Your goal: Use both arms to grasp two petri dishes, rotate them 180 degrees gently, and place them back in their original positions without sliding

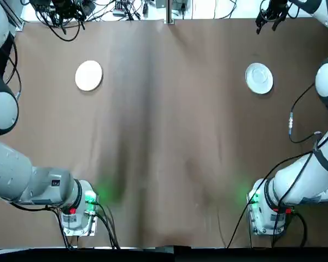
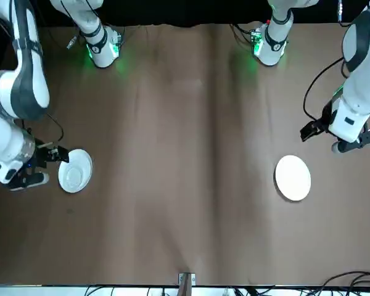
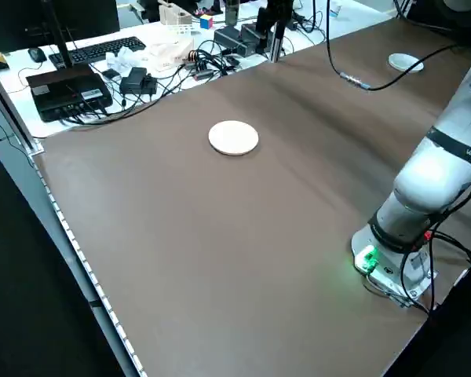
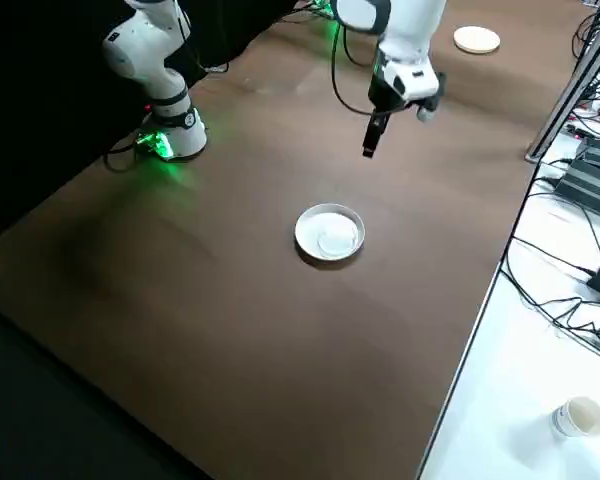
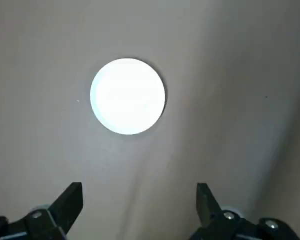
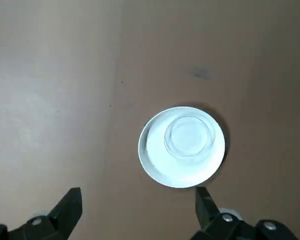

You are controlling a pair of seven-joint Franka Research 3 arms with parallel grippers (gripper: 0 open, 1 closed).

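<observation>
Brown tabletop; plain white petri dish, ringed petri dish. Left gripper, right gripper above, fingers spread, unloaded. Centre each over its dish before lowering.

A broad brown tabletop — two white discs lie on it; one plain, one ringed.
</observation>
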